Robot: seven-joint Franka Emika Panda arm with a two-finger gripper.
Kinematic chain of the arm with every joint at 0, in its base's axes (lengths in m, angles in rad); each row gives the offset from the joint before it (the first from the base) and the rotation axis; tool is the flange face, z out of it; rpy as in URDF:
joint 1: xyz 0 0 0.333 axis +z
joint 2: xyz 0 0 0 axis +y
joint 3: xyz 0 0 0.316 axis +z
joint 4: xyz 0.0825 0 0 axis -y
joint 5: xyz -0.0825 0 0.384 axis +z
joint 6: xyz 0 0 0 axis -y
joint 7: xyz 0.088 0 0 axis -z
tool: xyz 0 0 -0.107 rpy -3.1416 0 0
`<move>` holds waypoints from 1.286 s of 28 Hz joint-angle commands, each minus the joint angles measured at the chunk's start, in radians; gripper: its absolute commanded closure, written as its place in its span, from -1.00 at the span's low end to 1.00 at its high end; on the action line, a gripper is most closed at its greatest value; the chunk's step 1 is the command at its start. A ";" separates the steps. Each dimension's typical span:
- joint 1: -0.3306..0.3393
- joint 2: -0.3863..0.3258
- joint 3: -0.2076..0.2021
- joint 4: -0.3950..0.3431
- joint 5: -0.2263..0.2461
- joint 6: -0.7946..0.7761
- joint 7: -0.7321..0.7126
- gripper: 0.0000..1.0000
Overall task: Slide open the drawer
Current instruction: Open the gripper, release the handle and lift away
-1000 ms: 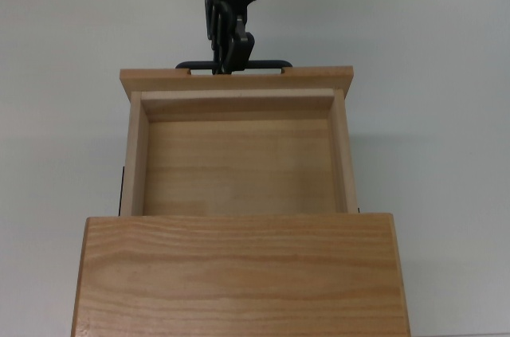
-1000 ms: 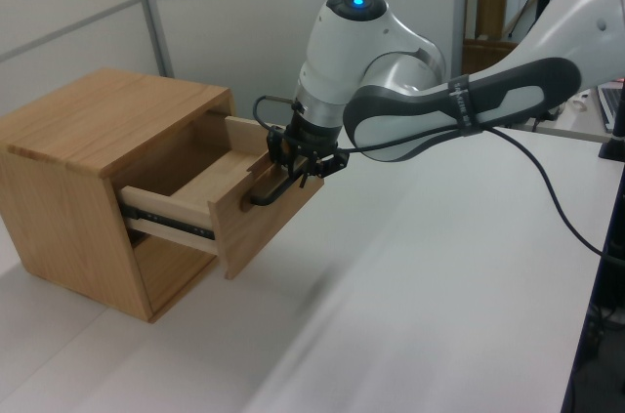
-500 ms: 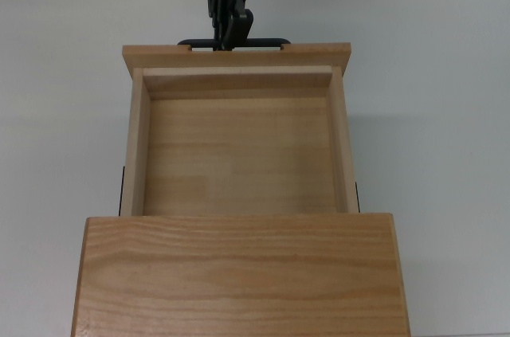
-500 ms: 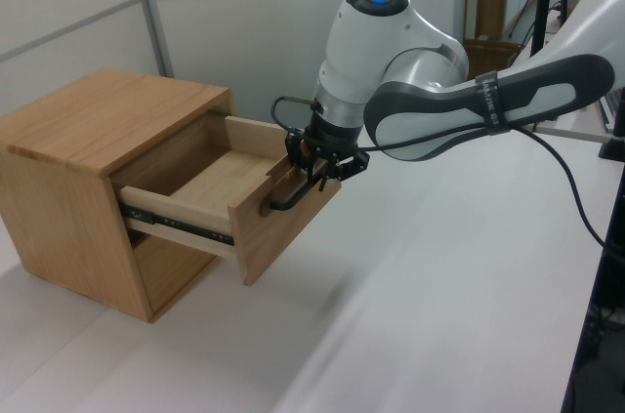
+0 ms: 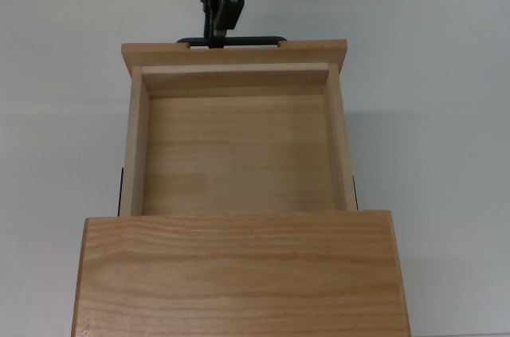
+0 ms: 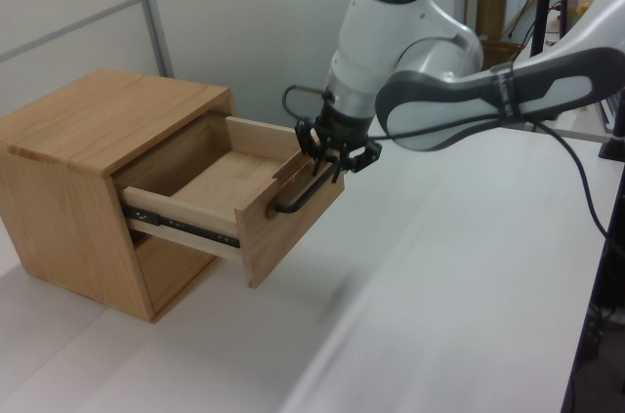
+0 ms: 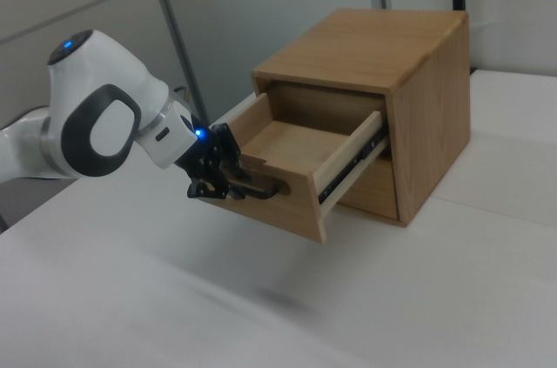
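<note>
Nearest the top view's bottom edge lies the cabinet, its wood-grain top covering the rear of the drawer. Beyond it the drawer stands pulled well out toward the top view's upper edge, its light wooden tray open and bare inside, a black slide rail showing along its side in the left view. Past the tray comes the flat front panel, and just beyond that the thin black bar handle. On the handle, left of its middle in the top view, the gripper is opening, its dark fingers loosening around the bar from above. Farther back the white arm reaches in over the white table, a black cable trailing from it.
</note>
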 commanded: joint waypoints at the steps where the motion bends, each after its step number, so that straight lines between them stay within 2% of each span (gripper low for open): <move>1: 0.049 -0.043 -0.052 -0.014 0.028 -0.043 -0.047 -1.00; 8: 0.049 -0.050 -0.056 0.004 0.030 -0.043 -0.094 -1.00; 13: 0.059 -0.057 -0.079 0.005 0.039 -0.054 -0.151 -1.00; 16: 0.089 -0.058 -0.107 0.013 0.067 -0.115 -0.266 -1.00; 18: 0.107 -0.060 -0.119 0.022 0.105 -0.155 -0.344 -1.00; 19: 0.118 -0.060 -0.133 0.034 0.145 -0.201 -0.437 -1.00; 25: 0.121 -0.055 -0.136 0.105 0.228 -0.405 -0.777 -1.00; 28: 0.121 -0.055 -0.137 0.133 0.234 -0.484 -0.904 -1.00; 29: 0.122 -0.055 -0.137 0.157 0.234 -0.546 -1.008 -1.00; 31: 0.124 -0.055 -0.137 0.176 0.234 -0.603 -1.112 -1.00; 36: 0.122 -0.050 -0.141 0.206 0.213 -0.676 -1.333 -1.00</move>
